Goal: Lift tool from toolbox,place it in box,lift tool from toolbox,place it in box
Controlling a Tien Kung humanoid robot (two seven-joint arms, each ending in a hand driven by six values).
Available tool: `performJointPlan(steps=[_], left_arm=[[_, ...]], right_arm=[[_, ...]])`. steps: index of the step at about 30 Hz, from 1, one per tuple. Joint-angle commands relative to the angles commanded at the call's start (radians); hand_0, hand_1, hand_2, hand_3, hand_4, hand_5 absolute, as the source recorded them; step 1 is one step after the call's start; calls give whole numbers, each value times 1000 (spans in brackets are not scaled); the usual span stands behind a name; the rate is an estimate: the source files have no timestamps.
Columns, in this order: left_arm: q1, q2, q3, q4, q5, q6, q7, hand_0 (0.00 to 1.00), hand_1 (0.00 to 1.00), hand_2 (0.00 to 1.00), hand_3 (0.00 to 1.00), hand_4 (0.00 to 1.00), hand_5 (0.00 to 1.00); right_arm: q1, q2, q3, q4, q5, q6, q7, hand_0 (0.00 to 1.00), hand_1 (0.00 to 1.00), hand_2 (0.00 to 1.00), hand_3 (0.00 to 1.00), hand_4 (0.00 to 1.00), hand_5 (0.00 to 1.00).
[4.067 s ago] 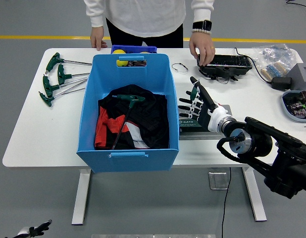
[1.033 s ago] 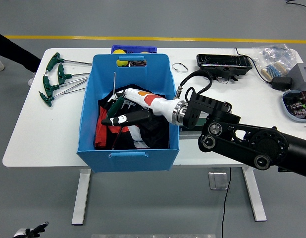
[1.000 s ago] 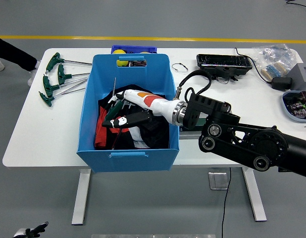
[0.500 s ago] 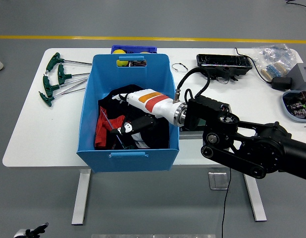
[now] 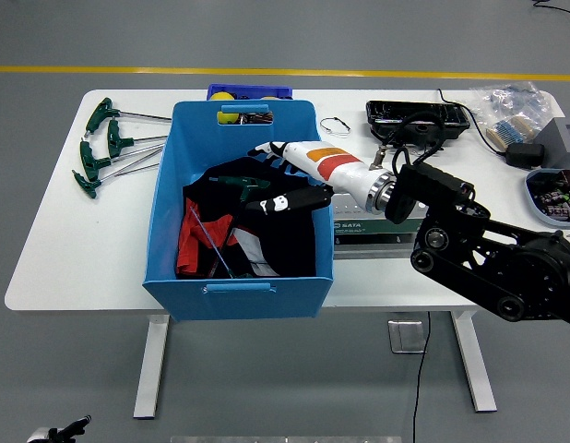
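The fingers (image 5: 283,201) of the right hand (image 5: 290,180) are spread loosely above the blue box (image 5: 239,286), with nothing held. Two green-handled tools (image 5: 231,218) are seen lying on dark cloth inside it. The toolbox (image 5: 359,224) sits just right of the box.

You see the right arm (image 5: 492,263) built of bulky black segments with round joint housings showing grey circular caps, and a black cable looping above its forearm end. Past a silvery metal wrist ring, the right hand (image 5: 299,180) has a white shell marked with an orange-red band. Its fingers (image 5: 287,202) are black with small white patches.
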Motion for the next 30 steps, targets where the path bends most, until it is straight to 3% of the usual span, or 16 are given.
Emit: performJointPlan(steps=[1,2,7,8,20,30], left_arm=[[0,-1,1,0,-2,0,-1,865,842,817,613,728,551],[1,-1,2,0,-5,0,-1,868,843,816,613,728,551],[1,-3,14,0,-21,0,-5,868,843,816,613,728,551],[1,-3,15,0,-22,0,-5,866,842,814,612,727,550],[3,-8,49,0,-60,-1,-14,860,838,814,611,726,550],[2,-9,73,0,-82,-2,-18,858,838,814,611,726,550]], right_arm=[[-10,-13,14,-3,19,-4,10,731,749,826,850,985,808],[-19,-24,28,-7,37,-9,19,817,827,878,846,994,788],[-68,-78,91,-25,147,-44,65,817,827,878,846,994,788],[-77,-85,101,-28,170,-48,72,885,869,914,907,998,786],[-256,-192,295,-32,503,-99,200,910,882,914,932,998,790],[-430,-226,460,1,690,-106,276,913,881,909,923,998,797]])
